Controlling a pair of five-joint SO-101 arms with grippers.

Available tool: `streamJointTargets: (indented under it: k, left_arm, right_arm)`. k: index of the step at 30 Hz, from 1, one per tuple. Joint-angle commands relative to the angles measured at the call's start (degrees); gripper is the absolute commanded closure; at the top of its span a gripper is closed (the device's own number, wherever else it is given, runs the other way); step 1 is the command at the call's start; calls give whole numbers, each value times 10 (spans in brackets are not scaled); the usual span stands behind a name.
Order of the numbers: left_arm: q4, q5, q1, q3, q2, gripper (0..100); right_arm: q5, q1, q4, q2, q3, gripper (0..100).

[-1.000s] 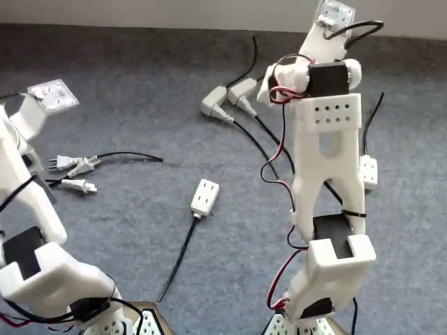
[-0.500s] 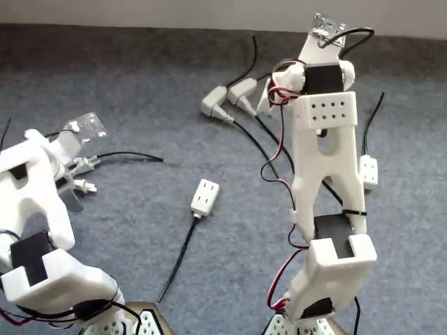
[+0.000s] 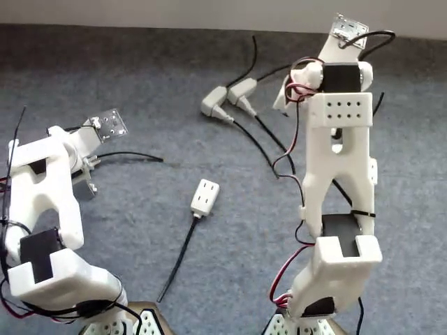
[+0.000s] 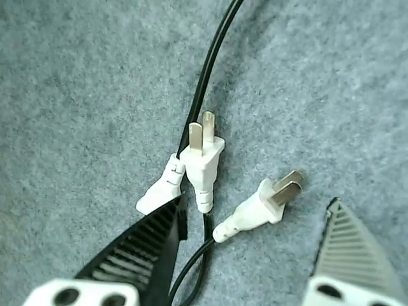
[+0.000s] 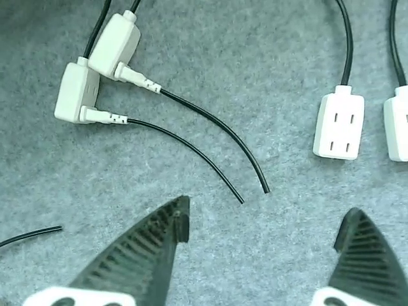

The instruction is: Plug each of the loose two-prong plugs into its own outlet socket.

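1. Grey fibrous table covering (image 3: 126, 77): carries every item.
2. White right arm (image 3: 339, 160): stretched toward the far side. The right gripper (image 5: 269, 205) hangs with its jaws spread wide and holds nothing. It is above bare covering, between two white angled blocks (image 5: 76, 89) with short black leads and a white outlet socket (image 5: 339, 126). A second socket (image 5: 398, 124) lies just beside that one.
3. White left arm (image 3: 45, 202): bent over the near-left area. The left gripper (image 4: 255, 207) is spread wide and empty, directly above the loose plugs.
4. White mid-table outlet block (image 3: 204, 196) on a black cord: well apart from the plugs, slots unoccupied.
5. First white two-prong plug (image 4: 203, 159) and second white two-prong plug (image 4: 268, 201): lying near each other on the covering, prongs bare.
6. Progress (judgement): no plug is gripped, but two others are already seated in the white angled blocks. Every pick-up and insertion of the loose plugs remains to be done.
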Motion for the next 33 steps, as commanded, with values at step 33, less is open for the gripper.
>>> streamJointTargets:
  k: [33]
  left_arm:
    - [-62, -590, -18, 96, -22, 962]
  right_arm:
    - [7, 12, 22, -28, -1, 646]
